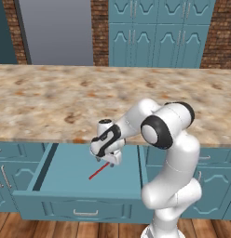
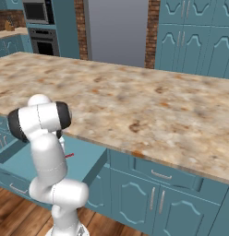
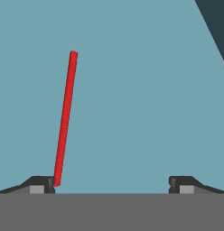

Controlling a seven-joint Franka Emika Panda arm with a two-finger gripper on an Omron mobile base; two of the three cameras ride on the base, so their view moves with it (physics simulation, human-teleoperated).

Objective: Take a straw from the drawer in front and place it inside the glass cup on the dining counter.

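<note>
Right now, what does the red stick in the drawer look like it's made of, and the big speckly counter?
The straw looks like smooth plastic: plain bright red, thin, perfectly straight, though a render leaves that open. The dining counter looks like polished stone, maybe marble: beige with brown and orange speckles. The drawer looks like painted wood, flat teal. The hand hangs open above it.

- The thin straight straw [image 3: 65, 118] is plain bright red, without stripes.
- The wide shallow drawer [image 1: 80, 173] is teal-blue; its inner floor is a paler, flat blue-grey, and its bar handle [image 1: 85, 213] at 6 o'clock is silver.
- The long stone dining counter [image 1: 52, 100] is beige, marbled, with brown and orange speckles.
- The two small finger tips [image 3: 41, 185] are dark grey to black with lighter grey faces.
- The tall cabinet doors [image 1: 154, 32] at 12 o'clock are teal.
- The brick wall [image 1: 99, 30] is reddish-brown.
- The plank floor [image 1: 24, 228] is warm brown wood.
</note>
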